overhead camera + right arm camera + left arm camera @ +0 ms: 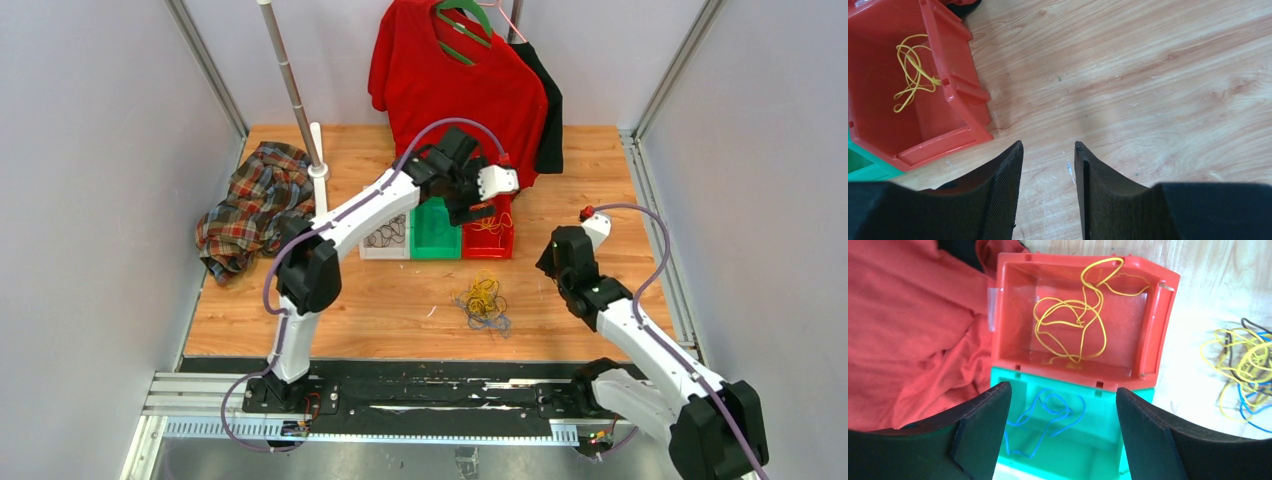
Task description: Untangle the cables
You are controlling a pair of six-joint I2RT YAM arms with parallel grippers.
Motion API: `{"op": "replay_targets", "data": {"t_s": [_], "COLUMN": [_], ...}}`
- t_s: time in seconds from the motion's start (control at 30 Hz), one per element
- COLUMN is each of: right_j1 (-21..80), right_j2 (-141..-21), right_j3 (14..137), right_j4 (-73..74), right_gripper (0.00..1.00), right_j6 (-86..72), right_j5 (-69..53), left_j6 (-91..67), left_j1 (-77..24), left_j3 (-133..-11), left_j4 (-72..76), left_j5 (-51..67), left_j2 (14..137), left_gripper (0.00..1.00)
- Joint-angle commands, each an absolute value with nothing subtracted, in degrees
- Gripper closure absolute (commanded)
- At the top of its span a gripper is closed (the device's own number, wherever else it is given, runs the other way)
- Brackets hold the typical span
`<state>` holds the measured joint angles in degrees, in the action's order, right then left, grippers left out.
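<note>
Currently the left gripper (1062, 395) hangs over the red bin (1158, 330) and green bin (1083, 450) at the far middle of the table (400, 300), its jaws spread wide with nothing between them. One yellow cable (1070, 325) lies loose in the red bin, a blue cable (1048, 410) in the green one, and a black cable (385, 235) in the white bin (372, 252) at the left of the row. A tangle of cables (482, 302) in yellow, blue and black lies on the wood nearer than the bins, and the right gripper (1048, 147) hangs to the right of it over bare wood, jaws partly apart and empty.
</note>
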<state>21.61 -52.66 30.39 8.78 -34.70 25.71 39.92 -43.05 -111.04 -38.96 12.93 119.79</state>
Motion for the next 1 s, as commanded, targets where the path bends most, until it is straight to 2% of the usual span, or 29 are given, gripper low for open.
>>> {"op": "replay_targets", "data": {"t_s": [0.0,0.1,0.17,0.37,0.5,0.67,0.97], "right_j1": [20.81,21.50,23.64,28.97,29.00,29.00,29.00], "right_j2": [-56.18,-58.22,-57.87,-53.18,-46.50,-40.76,-43.21], "right_j3": [33.97,36.04,35.51,31.53,28.02,25.97,28.21], "right_j4": [5.36,6.91,6.81,10.17,13.78,17.36,17.30], "right_gripper": [0.58,0.59,0.60,0.63,0.69,0.68,0.67], "right_j6": [-34.90,-35.47,-35.87,-37.88,-39.31,-38.89,-36.00], "right_j5": [21.96,19.13,19.51,22.96,24.79,28.97,28.91], "left_j6": [37.17,38.04,37.23,33.81,34.56,36.05,37.86], "left_j1": [-41.16,-41.20,-41.43,-45.53,-49.08,-50.09,-50.19], "left_j3": [-113.21,-105.83,-100.25,-92.49,-94.92,-102.13,-107.56], "left_j4": [-46.53,-49.32,-49.39,-49.43,-49.43,-51.20,-52.03], "left_j5": [16.84,20.36,23.21,29.37,31.99,36.47,37.50], "left_j2": [112.55,106.81,103.44,101.95,106.27,114.97,122.62], "left_gripper": [0.18,0.12,0.12,0.20,0.27,0.34,0.43]}}
